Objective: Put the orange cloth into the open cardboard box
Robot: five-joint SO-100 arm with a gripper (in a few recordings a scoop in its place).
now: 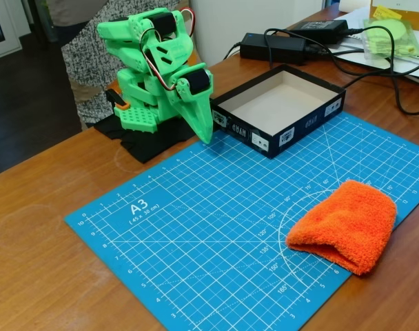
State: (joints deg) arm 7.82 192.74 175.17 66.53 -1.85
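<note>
Cloth first: a bright orange, fluffy terry towel (344, 224), folded thick and soft, lies on the near right part of a blue A3 cutting mat (196, 234), its near right end hanging slightly past the mat's right border. Taking that mat as the landmark, the shallow square cardboard box (261, 141), black outside with small white labels and pale beige inside, sits at the mat's far edge, its open top facing up and nothing in it, ready to receive the towel. The bright green plastic robot arm (158, 69) stands just off the mat's far left corner, folded down in a resting pose. Its two-finger gripper (206, 134) points down at the mat's far edge, just left of the box, fingers together and holding nothing. Towel and gripper are well apart, so by my reading the task has not begun. Black power adapters (292, 41) and cables lie beyond the box.
</note>
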